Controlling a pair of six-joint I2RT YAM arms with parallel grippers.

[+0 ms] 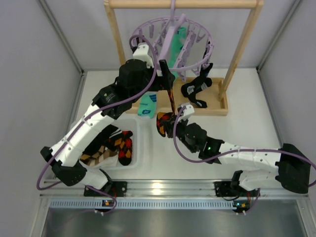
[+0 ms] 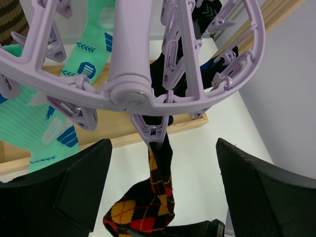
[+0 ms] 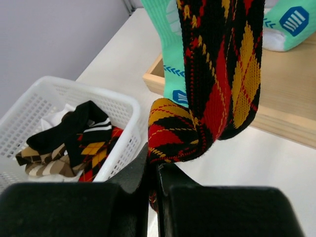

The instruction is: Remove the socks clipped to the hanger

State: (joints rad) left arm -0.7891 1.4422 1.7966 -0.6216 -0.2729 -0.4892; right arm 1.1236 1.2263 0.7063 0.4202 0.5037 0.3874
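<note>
The right gripper (image 3: 153, 169) pinches tight on the diamond sock (image 3: 222, 74) hanging below the hanger (image 2: 128, 94); the left gripper (image 2: 163, 148) gapes wide beneath the hanger, empty.

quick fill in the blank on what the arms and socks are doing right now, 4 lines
1. The diamond-patterned sock hangs from a lilac ____ of the hanger.
2. The right gripper is shut on that sock's ____ end.
3. The left gripper faces the hanger with its jaws ____.
4. The white basket holds several ____.

Missing words: clip; lower; open; socks.
</note>
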